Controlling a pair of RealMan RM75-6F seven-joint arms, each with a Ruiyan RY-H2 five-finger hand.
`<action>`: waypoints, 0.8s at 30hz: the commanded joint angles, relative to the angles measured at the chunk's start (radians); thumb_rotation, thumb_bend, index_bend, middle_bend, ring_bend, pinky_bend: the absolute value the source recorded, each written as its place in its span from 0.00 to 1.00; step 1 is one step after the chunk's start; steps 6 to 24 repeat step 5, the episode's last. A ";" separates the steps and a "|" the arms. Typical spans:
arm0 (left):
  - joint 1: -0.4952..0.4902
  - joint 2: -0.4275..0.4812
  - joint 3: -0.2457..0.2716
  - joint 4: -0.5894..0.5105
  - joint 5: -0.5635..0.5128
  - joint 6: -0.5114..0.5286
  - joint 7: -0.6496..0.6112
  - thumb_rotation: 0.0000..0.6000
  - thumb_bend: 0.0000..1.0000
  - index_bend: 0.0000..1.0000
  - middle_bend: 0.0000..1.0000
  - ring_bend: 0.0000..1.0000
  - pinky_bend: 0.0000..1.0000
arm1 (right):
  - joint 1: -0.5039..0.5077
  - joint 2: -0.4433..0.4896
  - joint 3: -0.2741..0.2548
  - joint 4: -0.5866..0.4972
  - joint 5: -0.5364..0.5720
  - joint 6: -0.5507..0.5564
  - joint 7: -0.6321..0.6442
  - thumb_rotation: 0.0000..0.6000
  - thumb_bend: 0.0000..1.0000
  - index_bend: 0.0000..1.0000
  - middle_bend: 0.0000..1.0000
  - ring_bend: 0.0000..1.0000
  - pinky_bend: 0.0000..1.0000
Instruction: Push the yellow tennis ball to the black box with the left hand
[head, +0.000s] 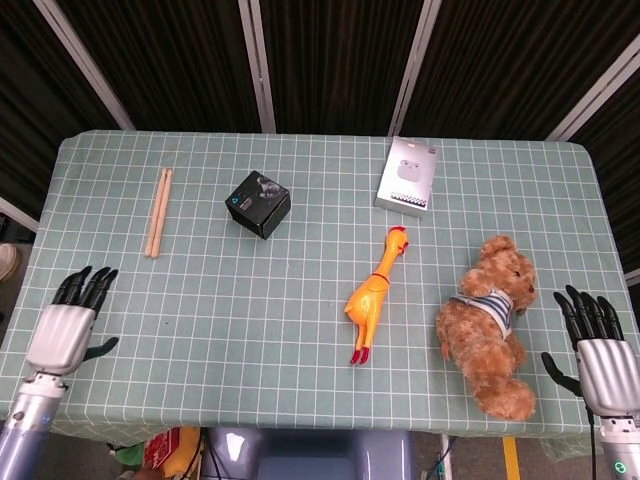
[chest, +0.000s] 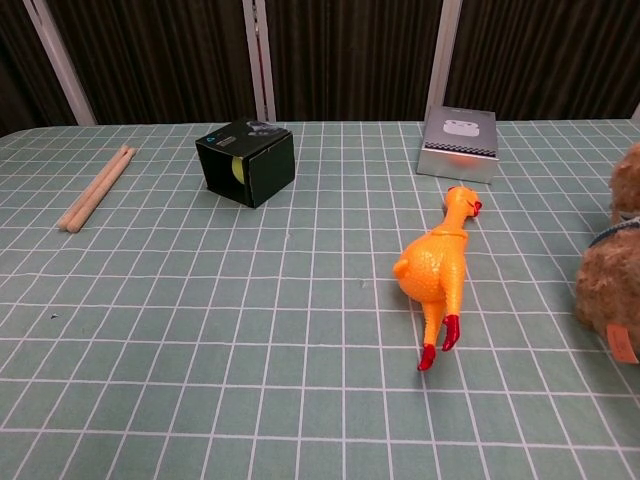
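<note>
Broadly, the counter (head: 300, 300) is seen with bare cloth along its near-left edge, where the left hand (head: 65, 325) lies empty, fingers spread. The right hand (head: 600, 360) is likewise empty, spread. A yellow tennis ball (chest: 233, 171) shows inside the black box (chest: 247, 162), far left.

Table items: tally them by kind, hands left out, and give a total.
Toys: 2, rubber chicken and teddy bear
Boxes: 2, black box and white box
Balls: 1, yellow tennis ball inside the black box
Wooden sticks: 2
Total: 7
</note>
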 joint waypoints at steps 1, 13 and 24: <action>0.042 0.002 0.007 -0.001 0.027 0.047 0.034 1.00 0.07 0.00 0.08 0.00 0.10 | -0.001 -0.002 0.000 0.000 0.001 0.001 -0.005 1.00 0.35 0.00 0.00 0.00 0.00; 0.050 -0.003 -0.001 -0.003 0.023 0.030 0.048 1.00 0.07 0.00 0.07 0.00 0.10 | -0.001 0.002 0.004 -0.003 0.016 -0.003 -0.004 1.00 0.35 0.00 0.00 0.00 0.00; 0.050 -0.003 -0.001 -0.003 0.023 0.030 0.048 1.00 0.07 0.00 0.07 0.00 0.10 | -0.001 0.002 0.004 -0.003 0.016 -0.003 -0.004 1.00 0.35 0.00 0.00 0.00 0.00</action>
